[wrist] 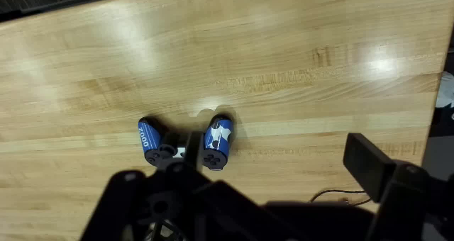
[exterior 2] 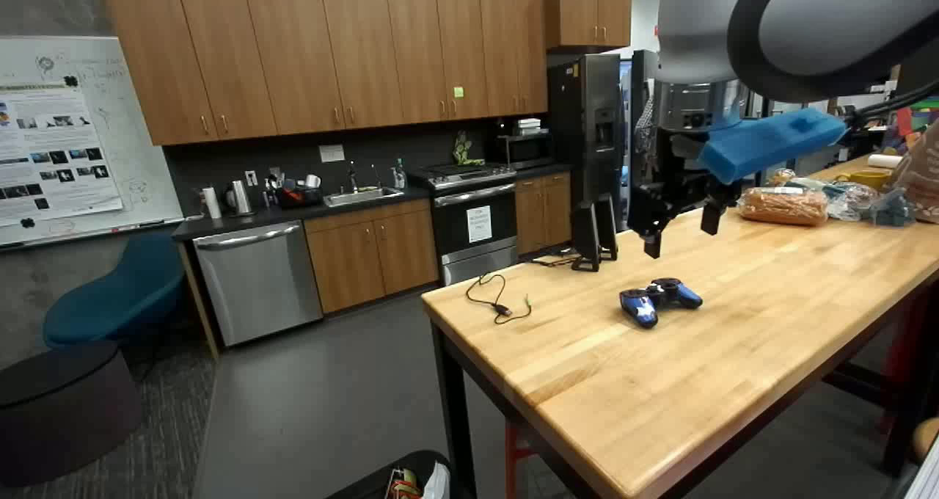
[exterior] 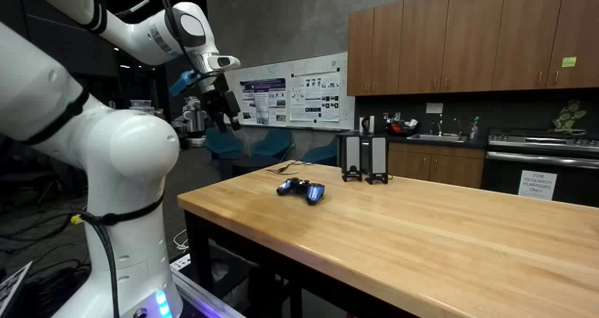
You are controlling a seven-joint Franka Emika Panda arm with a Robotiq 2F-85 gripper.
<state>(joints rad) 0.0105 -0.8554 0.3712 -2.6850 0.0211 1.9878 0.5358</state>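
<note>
The game controller (exterior 2: pixel 659 293) is resting on the counter (exterior 2: pixel 623 396), a cable (exterior 2: pixel 502 310) at its nine o'clock in an exterior view, its splayed shape presumably steadying it (nothing is gripping it), the gripper (exterior 2: pixel 681 232) hanging higher, jaws apart.

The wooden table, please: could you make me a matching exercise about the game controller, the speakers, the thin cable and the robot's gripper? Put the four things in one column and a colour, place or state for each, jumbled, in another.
Things:
1. Game controller
2. Speakers
3. Thin cable
4. Gripper

Descriptions:
A. A pair standing upright, with grey fronts
B. Open and empty, above the tabletop
C. Blue on both grips
D. Dark, lying in loose curves

Right pairs: 1-C, 2-A, 3-D, 4-B
</note>
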